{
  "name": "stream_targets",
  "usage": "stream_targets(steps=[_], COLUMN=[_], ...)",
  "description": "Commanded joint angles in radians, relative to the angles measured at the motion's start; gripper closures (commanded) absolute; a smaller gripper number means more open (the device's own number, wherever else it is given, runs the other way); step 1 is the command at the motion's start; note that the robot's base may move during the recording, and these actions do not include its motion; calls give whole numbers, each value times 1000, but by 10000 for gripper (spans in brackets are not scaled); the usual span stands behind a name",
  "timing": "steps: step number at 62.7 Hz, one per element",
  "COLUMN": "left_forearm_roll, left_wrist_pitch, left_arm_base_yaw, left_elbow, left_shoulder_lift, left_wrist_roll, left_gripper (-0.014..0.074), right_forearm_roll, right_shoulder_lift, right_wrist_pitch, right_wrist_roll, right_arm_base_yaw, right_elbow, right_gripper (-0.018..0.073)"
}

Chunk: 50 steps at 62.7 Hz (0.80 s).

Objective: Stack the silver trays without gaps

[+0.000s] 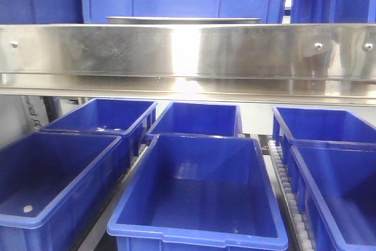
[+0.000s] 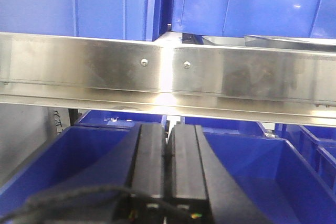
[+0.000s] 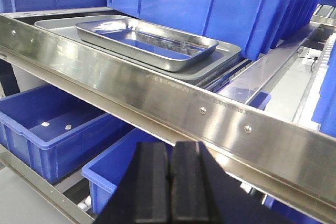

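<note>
A long shiny shelf rail (image 1: 188, 57) is seen across the whole front view, and most of the upper shelf is hidden behind it. Big blue bins (image 1: 200, 195) are set in rows on the lower level, and more blue bins (image 3: 210, 3) are stood at the back of the upper shelf. Several bins are cut off at the picture edges.

The silver trays (image 3: 149, 43) are found on the upper shelf, just behind the rail and in front of the back bins. In the right wrist view a bigger flat tray (image 3: 58, 27) is seen lying underneath, and a smaller, deeper tray (image 3: 157, 51) is rested on top of it. The smaller tray is set straight, so its sides are roughly lined up with the big tray's sides. Its long side is run roughly along the rail. The far left end of the big tray is cut short by the rail.

From the front, only a thin edge of the trays (image 1: 183, 20) can be seen above the rail. In the left wrist view, only a corner (image 2: 294, 42) is shown.

The left claw (image 2: 169, 153) is pressed together with nothing in it, below the rail. The right claw (image 3: 169, 169) is also pressed together and bare, low in front of the rail.
</note>
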Motion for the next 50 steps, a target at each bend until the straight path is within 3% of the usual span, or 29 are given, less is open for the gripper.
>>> stream_targets(steps=[1, 20, 26, 37, 43, 50], left_forearm_roll=[-9, -9, -9, -9, -9, -9], left_wrist_pitch=[-94, -94, -94, -94, -94, -94], left_arm_base_yaw=[2, 2, 2, 2, 2, 2], left_elbow=[-3, -3, -3, -3, -3, -3], left_shoulder_lift=[-36, -36, -36, -36, -36, -36], left_wrist_roll=[1, 1, 1, 1, 1, 1], left_gripper=[644, 644, 644, 644, 644, 644], right_forearm_roll=[-18, -22, 49, 303, 364, 381], right_shoulder_lift=[6, 6, 4, -59, -127, -196], right_wrist_pitch=[-83, -82, -90, -153, -220, -293], right_wrist_roll=[-10, -10, -36, -284, -353, -360], right_arm_base_yaw=[2, -24, -144, -404, -488, -546], right_elbow=[-27, -16, 6, 95, 173, 269], right_gripper=[509, 509, 509, 509, 509, 509])
